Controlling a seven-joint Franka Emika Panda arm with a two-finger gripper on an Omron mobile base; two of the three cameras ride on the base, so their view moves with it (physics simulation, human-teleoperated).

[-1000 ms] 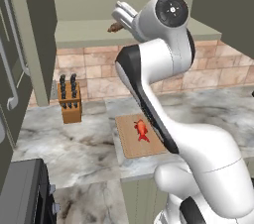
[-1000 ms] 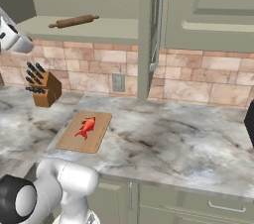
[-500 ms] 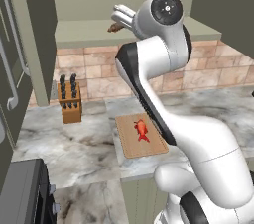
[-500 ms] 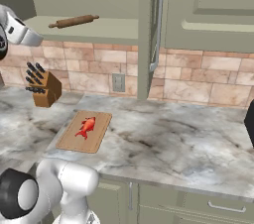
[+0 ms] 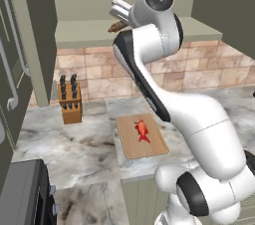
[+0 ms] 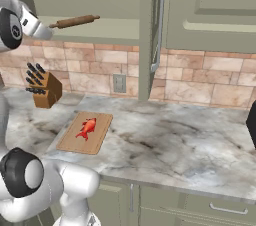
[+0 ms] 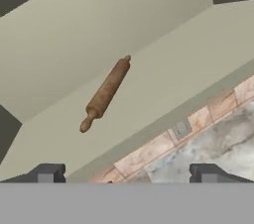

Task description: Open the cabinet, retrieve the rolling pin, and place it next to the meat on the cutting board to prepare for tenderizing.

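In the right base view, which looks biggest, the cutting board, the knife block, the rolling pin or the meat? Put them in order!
1. cutting board
2. knife block and rolling pin: too alike to rank; the pin lies farther back.
3. meat

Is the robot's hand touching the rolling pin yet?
Apart. In the hand view the open gripper sits low, with bare cabinet shelf between its fingertips and the rolling pin.
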